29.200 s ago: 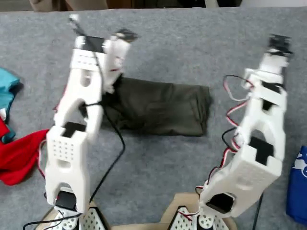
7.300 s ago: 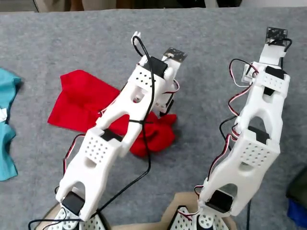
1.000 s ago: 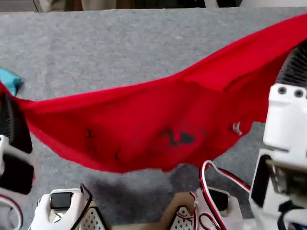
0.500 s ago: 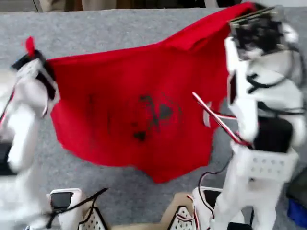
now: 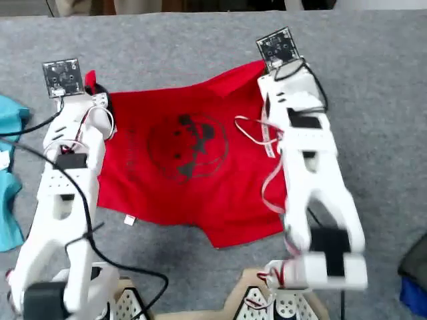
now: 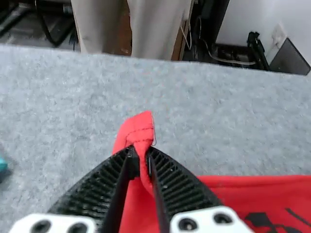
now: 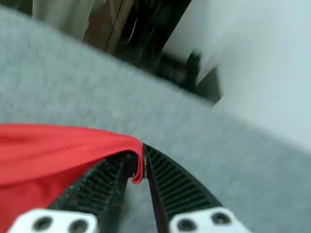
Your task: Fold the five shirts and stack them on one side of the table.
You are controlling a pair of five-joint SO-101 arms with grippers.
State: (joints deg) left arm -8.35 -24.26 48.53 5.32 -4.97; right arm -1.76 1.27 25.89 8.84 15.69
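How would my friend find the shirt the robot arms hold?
Look between the white arms on the grey table. The red shirt lies spread there, corners pinched by the left gripper and right gripper. It alone is red, with a dark round print; the teal shirt lies at the edge.

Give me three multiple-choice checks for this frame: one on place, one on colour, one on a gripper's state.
1. Where does the teal garment lie?
A. at the edge of the table, on the left gripper's side
B. at the far edge
C. between the two arm bases

2. What colour is the shirt spread on the table?
A. blue
B. teal
C. red

3. How is the left gripper?
A. open above the shirt
B. shut on a shirt corner
C. open, flat on the table

Answers: 1 A, the high view shows it at the edge past that gripper. 2 C, the cloth is red in every view. 3 B, its wrist view shows red cloth pinched between the fingers.
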